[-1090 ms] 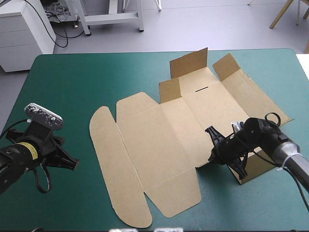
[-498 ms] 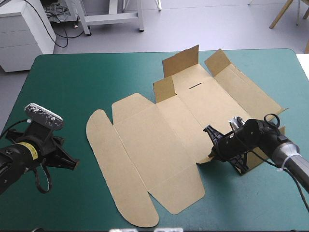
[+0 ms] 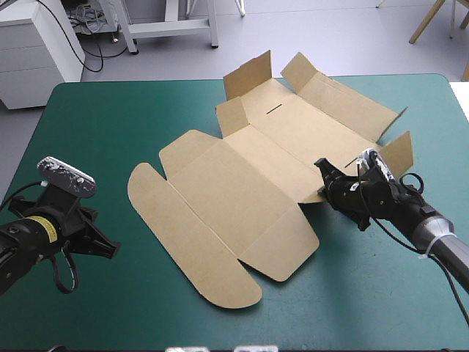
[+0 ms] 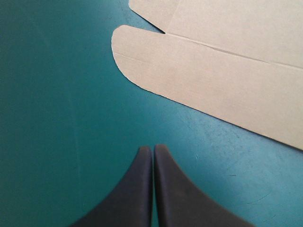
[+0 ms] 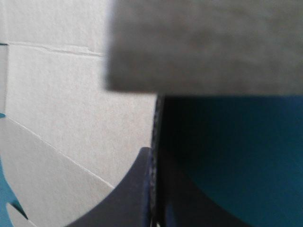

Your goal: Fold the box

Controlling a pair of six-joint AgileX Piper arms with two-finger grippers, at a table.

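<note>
Covering the whole tabletop, the teal-green cover (image 3: 146, 110) carries the brown box (image 3: 242, 198), an unfolded sheet of board that lies slantwise across the middle of the table, from the near left toward the far right. Its broad middle panels are partly lifted off the cover at the right gripper. At its near-left end a long rounded flap (image 3: 183, 242) lies flat, and the left wrist view shows this flap's curved corner (image 4: 142, 52) ahead of the left arm's fingers, well apart from them. At the far end, close to the table's far edge, several small flaps (image 3: 248, 73) stand raised, with a thin dark slot (image 3: 275, 110) in the panel between them. On the right side another flap (image 3: 399, 150) stands up just beside the right arm.

The right gripper (image 3: 322, 182) sits at the box's right edge, near the middle of the table's right half. Its black fingers (image 5: 137, 194) are all but together, with the board's edge pinched between them and the box's panel (image 5: 71, 118) spreading away beyond.

The left gripper (image 3: 110, 251) hangs high over the bare cover at the near left, clear of the box. Its fingers (image 4: 142, 189) are pressed together in one pointed arch, holding nothing.
</note>
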